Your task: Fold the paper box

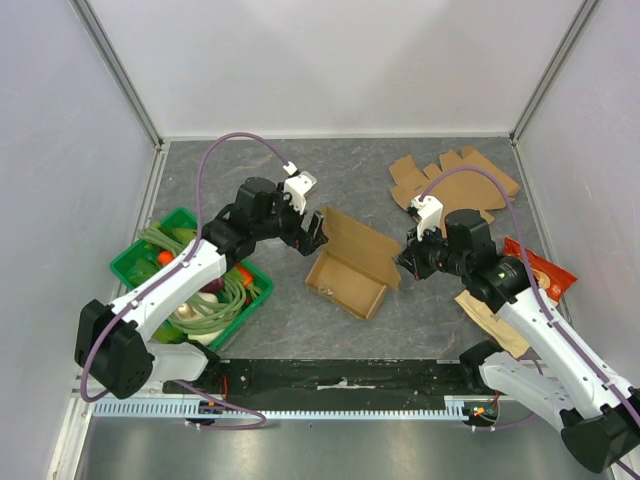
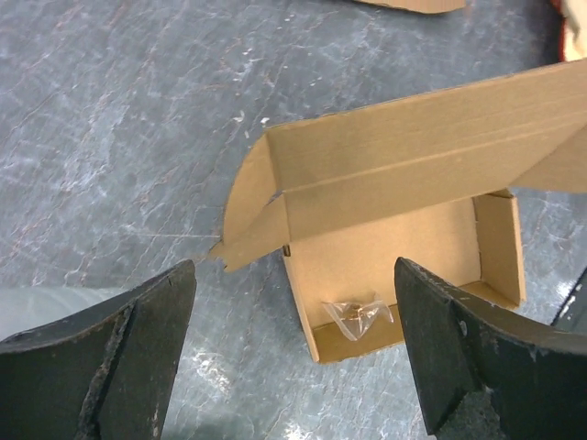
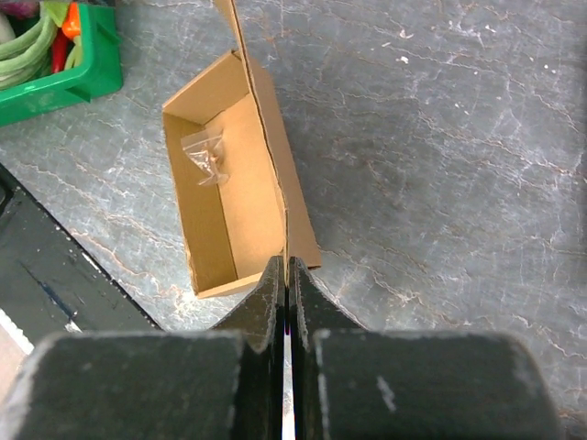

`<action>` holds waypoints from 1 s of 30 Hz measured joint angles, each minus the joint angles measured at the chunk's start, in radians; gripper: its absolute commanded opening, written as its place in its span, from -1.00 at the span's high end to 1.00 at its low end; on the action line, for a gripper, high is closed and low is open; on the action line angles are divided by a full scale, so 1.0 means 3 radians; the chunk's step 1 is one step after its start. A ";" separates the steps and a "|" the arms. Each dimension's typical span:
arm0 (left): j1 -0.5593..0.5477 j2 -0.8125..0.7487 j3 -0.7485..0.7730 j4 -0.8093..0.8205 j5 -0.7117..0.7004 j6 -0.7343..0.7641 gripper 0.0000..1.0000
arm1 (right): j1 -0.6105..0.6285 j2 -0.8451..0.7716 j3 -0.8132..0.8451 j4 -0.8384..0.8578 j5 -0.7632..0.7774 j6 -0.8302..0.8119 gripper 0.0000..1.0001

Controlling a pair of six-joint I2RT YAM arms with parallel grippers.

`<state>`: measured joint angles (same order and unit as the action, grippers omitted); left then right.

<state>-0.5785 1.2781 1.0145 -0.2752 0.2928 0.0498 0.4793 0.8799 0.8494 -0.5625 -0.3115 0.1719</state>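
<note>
A brown cardboard box lies open in the middle of the table, its lid standing up at the back. A small clear plastic bag lies inside it, also showing in the right wrist view. My right gripper is shut on the lid's right edge; its fingers pinch the thin cardboard between them. My left gripper is open and empty, hovering just above the lid's left end; its fingers stand wide apart over the box's left corner.
A green bin of vegetables stands at the left. Flat cardboard blanks lie at the back right. A red packet and brown paper lie under the right arm. A black strip runs along the near edge.
</note>
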 measured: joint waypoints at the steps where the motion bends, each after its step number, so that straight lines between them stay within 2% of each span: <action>1: 0.0001 0.0017 0.0009 0.0034 0.0041 0.0014 -0.86 | 0.0000 0.0005 0.0000 -0.0010 0.0043 0.0003 0.40; 3: 0.0000 0.0037 0.0015 0.0062 0.0102 0.0037 -0.81 | 0.0001 0.0037 0.0000 -0.0037 0.0181 0.0052 0.12; 6: -0.0003 0.0155 0.0130 0.0066 0.0159 0.0057 -0.79 | 0.0000 0.0153 0.0005 -0.0081 0.0378 0.0112 -0.09; 11: -0.0001 0.0198 0.0145 0.0193 0.0294 0.0058 -0.78 | 0.0001 0.0189 -0.0095 0.0027 0.0594 0.0306 -0.35; 15: -0.0003 0.0186 0.0111 0.0210 0.0389 0.0061 -0.78 | 0.0000 0.0120 -0.0287 0.0150 0.0781 0.0436 -0.44; 19: -0.0003 0.0201 0.0103 0.0169 0.0521 0.0089 -0.77 | 0.0000 0.0128 -0.0498 0.0359 0.0711 0.0529 -0.36; 22: -0.0003 0.0287 0.0112 0.0150 0.0582 0.0120 -0.75 | 0.0000 0.0149 -0.0749 0.0693 0.0576 0.0601 0.01; 23: -0.0003 0.0333 0.0112 0.0141 0.0603 0.0135 -0.76 | 0.0000 0.0145 -0.0843 0.0819 0.0546 0.0623 0.20; 24: -0.0003 0.0385 0.0116 0.0128 0.0609 0.0153 -0.79 | 0.0000 0.0134 -0.0905 0.0904 0.0528 0.0636 0.28; 30: 0.0003 0.0655 0.0151 0.0141 0.0519 0.0282 -0.92 | 0.0000 -0.0014 -0.1017 0.1147 0.0608 0.0636 0.49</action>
<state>-0.5777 1.4746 1.0599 -0.2329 0.4484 0.1345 0.4793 0.8757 0.5442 -0.2184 -0.1291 0.3626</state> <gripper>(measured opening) 0.948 0.297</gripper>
